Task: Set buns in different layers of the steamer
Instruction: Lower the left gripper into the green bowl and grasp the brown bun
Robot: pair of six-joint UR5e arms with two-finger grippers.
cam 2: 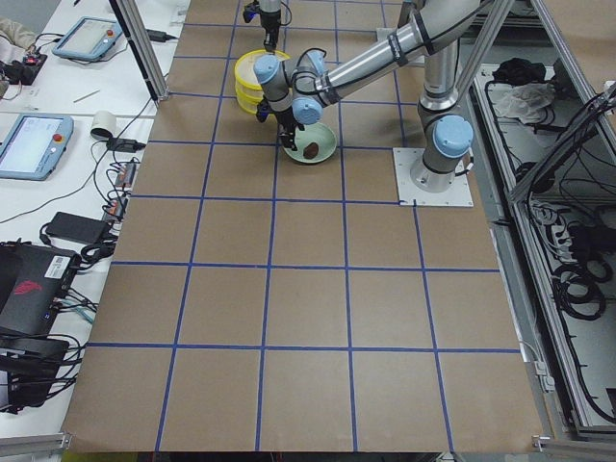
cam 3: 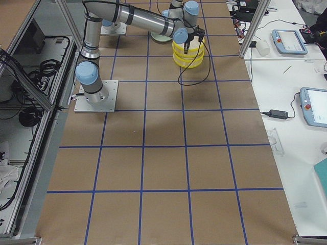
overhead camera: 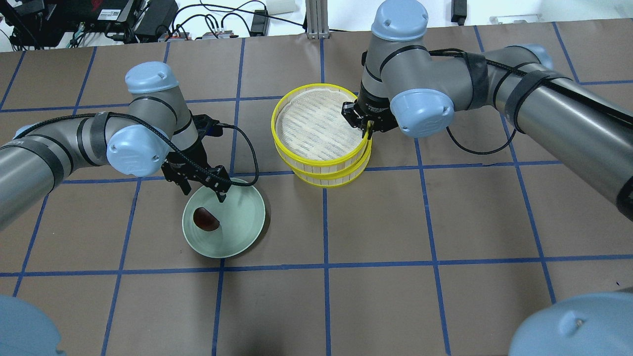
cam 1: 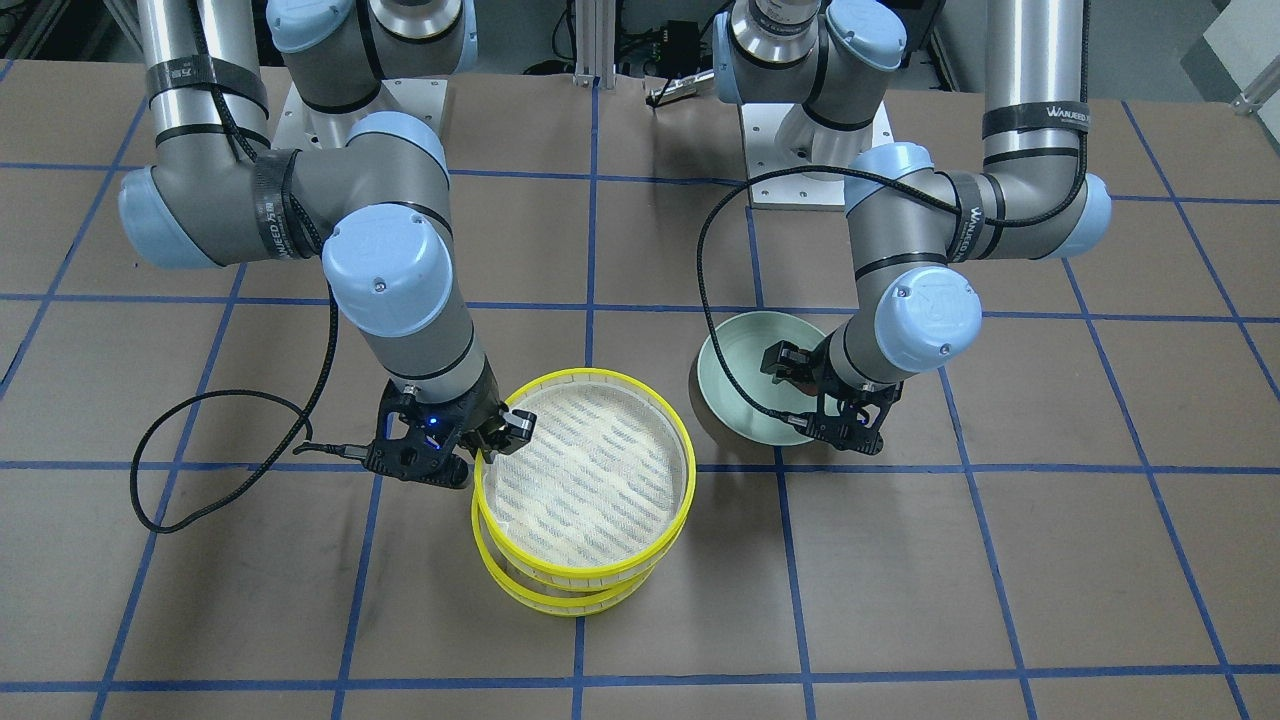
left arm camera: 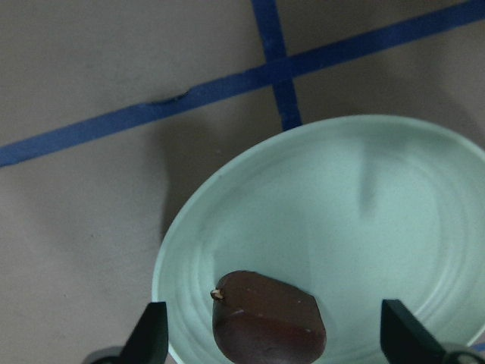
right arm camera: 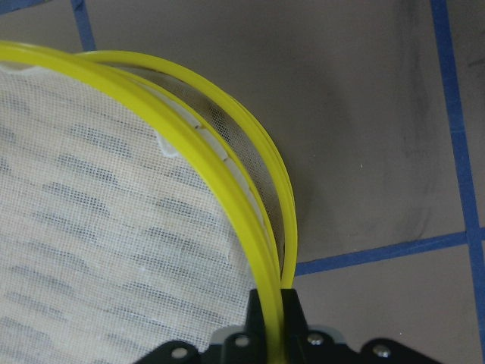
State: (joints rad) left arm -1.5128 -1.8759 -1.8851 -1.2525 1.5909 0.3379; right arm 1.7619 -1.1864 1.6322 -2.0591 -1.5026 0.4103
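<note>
The steamer's two yellow-rimmed trays are stacked, the top tray (overhead camera: 321, 160) shifted a little off the lower tray (overhead camera: 327, 182). The top tray's mesh floor is bare. My right gripper (overhead camera: 367, 129) is shut on the top tray's rim, as the right wrist view (right arm camera: 274, 311) shows. The dark reddish-brown bun (overhead camera: 205, 219) lies in the pale green plate (overhead camera: 242, 217). My left gripper (overhead camera: 203, 192) is open just above the plate, its fingers on either side of the bun (left arm camera: 269, 315) in the left wrist view. The pale cream-white bun is hidden.
The brown table cover (overhead camera: 395, 247) carries a blue tape grid. The plate stands to the left of the steamer in the overhead view. A black cable (cam 1: 200, 450) loops in the air beside my right wrist. Both arm bases stand at the robot's edge.
</note>
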